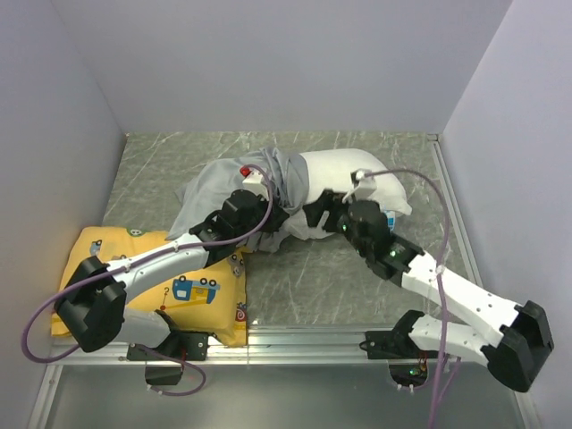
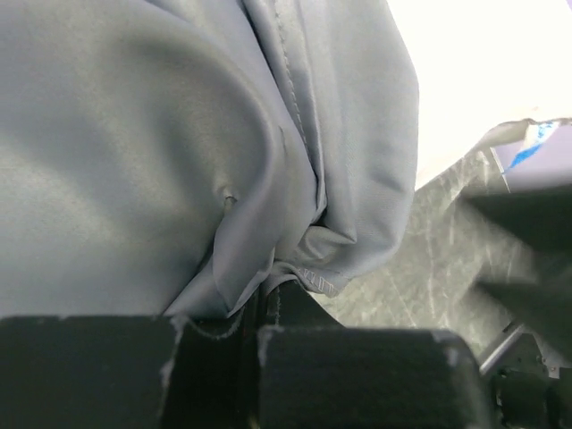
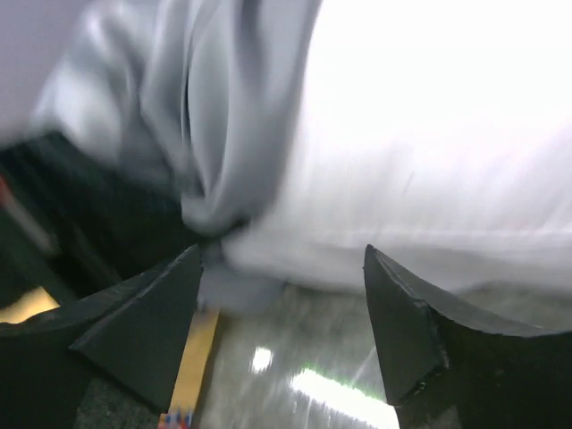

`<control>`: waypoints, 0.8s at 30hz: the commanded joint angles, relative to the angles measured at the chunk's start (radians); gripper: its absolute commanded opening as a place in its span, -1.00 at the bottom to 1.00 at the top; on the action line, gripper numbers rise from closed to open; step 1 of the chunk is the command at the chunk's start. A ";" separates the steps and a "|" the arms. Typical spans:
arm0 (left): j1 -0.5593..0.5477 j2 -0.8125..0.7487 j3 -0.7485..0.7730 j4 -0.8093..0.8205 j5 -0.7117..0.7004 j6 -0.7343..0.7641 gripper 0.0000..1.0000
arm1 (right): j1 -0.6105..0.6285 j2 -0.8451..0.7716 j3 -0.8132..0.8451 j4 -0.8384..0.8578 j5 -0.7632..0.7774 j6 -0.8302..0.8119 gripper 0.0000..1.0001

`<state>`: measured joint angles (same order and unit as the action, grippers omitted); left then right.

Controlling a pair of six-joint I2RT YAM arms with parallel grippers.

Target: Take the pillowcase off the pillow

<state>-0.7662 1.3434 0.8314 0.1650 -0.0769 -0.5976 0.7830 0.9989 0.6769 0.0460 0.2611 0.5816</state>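
Observation:
The silver-grey pillowcase [image 1: 223, 183] is bunched over the left half of the white pillow [image 1: 344, 179], whose right half is bare. My left gripper [image 1: 268, 214] is shut on the pillowcase's hemmed edge [image 2: 313, 277] at the pillow's near side. In the left wrist view the grey cloth [image 2: 161, 152] fills most of the frame, with bare pillow [image 2: 483, 63] at top right. My right gripper [image 1: 320, 213] is open and empty, just in front of the pillow's near edge [image 3: 420, 152]. Its fingers [image 3: 402, 331] straddle bare table, and the grey cloth edge [image 3: 223, 134] sits by the left one.
A yellow cartoon-vehicle cushion [image 1: 201, 290] lies at the near left, under my left arm. White walls enclose the grey marbled tabletop [image 1: 331, 277] on three sides. A metal rail [image 1: 295, 344] runs along the near edge.

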 commanded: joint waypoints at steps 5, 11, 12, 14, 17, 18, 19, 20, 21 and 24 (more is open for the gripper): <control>0.042 0.045 0.061 -0.108 -0.089 0.030 -0.99 | -0.178 0.294 0.292 -0.198 0.118 -0.100 0.73; 0.113 0.072 0.084 -0.127 -0.058 -0.001 -0.99 | -0.240 0.561 0.392 -0.216 0.048 -0.103 0.53; 0.122 0.076 0.090 -0.131 -0.058 -0.002 -0.99 | -0.249 0.582 0.397 -0.210 0.032 -0.103 0.35; 0.160 0.083 0.120 -0.163 -0.084 -0.005 -0.99 | -0.287 0.625 0.411 -0.221 0.017 -0.095 -0.74; 0.264 0.088 0.167 -0.229 -0.124 -0.033 -0.99 | -0.387 0.618 0.371 -0.201 -0.011 -0.077 -1.00; 0.301 0.083 0.172 -0.254 -0.123 -0.051 -0.99 | -0.419 0.609 0.356 -0.198 -0.031 -0.065 -1.00; 0.380 0.074 0.167 -0.252 -0.110 -0.086 -0.99 | -0.447 0.586 0.337 -0.190 -0.042 -0.059 -1.00; 0.419 0.068 0.158 -0.248 -0.098 -0.103 -0.99 | -0.517 0.571 0.301 -0.172 -0.055 -0.051 -1.00; 0.454 0.063 0.150 -0.242 -0.093 -0.123 -0.99 | -0.546 0.557 0.284 -0.166 -0.084 -0.048 -1.00; 0.553 0.051 0.129 -0.245 -0.072 -0.182 -0.99 | -0.645 0.514 0.234 -0.143 -0.117 -0.035 -1.00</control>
<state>-0.4042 1.4540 0.9722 0.0368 0.0742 -0.7609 0.3855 1.5486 1.0046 0.0914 -0.1352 0.6258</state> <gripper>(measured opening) 0.032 0.026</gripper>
